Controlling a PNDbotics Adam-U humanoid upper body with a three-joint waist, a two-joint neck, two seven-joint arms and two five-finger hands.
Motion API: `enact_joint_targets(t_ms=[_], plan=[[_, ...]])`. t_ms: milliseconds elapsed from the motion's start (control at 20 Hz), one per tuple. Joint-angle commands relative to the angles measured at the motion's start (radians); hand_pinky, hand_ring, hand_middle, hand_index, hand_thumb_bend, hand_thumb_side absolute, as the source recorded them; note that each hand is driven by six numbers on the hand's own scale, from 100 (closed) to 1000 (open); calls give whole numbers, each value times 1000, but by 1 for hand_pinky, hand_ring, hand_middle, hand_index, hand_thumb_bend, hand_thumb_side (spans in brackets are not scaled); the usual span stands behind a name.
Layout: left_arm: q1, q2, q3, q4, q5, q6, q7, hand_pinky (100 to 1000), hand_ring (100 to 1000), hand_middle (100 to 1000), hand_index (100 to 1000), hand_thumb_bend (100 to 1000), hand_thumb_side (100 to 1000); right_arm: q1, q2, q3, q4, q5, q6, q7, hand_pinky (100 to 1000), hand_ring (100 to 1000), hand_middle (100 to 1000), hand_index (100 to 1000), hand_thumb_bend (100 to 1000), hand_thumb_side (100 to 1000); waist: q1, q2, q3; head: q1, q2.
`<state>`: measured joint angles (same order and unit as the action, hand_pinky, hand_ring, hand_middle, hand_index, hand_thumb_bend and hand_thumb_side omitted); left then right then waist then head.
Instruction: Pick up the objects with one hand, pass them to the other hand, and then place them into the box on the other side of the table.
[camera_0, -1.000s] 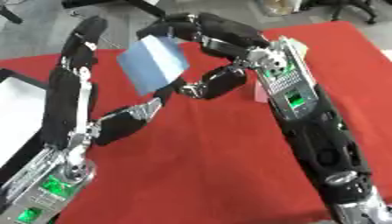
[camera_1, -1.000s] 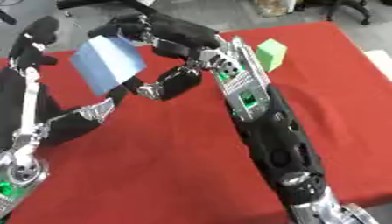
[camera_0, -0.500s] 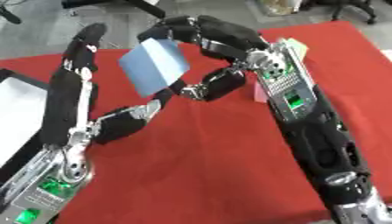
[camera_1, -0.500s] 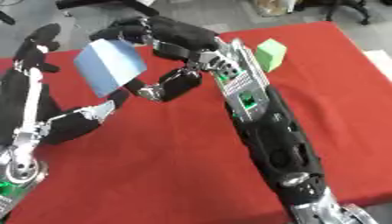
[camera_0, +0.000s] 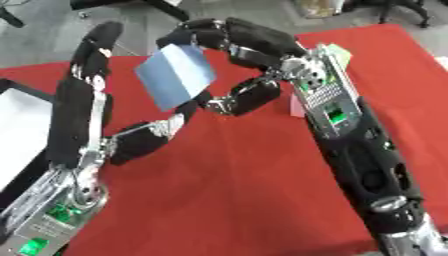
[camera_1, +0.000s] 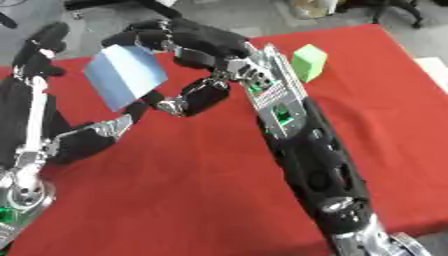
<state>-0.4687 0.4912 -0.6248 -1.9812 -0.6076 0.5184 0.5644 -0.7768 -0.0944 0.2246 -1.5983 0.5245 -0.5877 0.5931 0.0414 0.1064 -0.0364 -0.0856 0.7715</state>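
A thick light-blue block (camera_0: 178, 75) hangs tilted in the air above the red table (camera_0: 236, 190). My right hand (camera_0: 254, 42) is shut on it, fingers curled over its top edge and thumb (camera_0: 249, 96) near its lower right corner. My left hand (camera_0: 77, 112) stands open just left of it, fingers straight up beside its left edge. The left thumb (camera_0: 147, 136) reaches toward its bottom corner; whether it touches cannot be told. A green block (camera_1: 308, 61) sits on the table behind my right forearm.
A white box with a dark rim (camera_0: 17, 125) lies at the table's left edge. A small pink thing (camera_0: 296, 107) shows beside my right wrist. A pale object (camera_1: 435, 65) sits at the right edge. Office floor lies beyond the far edge.
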Motion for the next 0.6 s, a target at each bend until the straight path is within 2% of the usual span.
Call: enact_joint_targets(t_ms=[50,300,600], plan=[[-24,15,4,-19,-36,-24,10,705,849,897,954,636,401,-17,-8,0,-12,5,-25,22,731,664,386,343,100,100,-7,5,1,-1,-2],[-28,17,-8,-19,-58,-61,2,707,841,878,926,597,376,-18,-8,1,-11,6,-25,21,731,664,386,343,100,100,-7,5,0,-1,-2],[-31,23,-21,-19,-79,-84,-48,676,803,836,881,490,348,-18,-8,1,-12,9,-27,21,729,663,385,344,100,100,-6,5,0,-1,-2]])
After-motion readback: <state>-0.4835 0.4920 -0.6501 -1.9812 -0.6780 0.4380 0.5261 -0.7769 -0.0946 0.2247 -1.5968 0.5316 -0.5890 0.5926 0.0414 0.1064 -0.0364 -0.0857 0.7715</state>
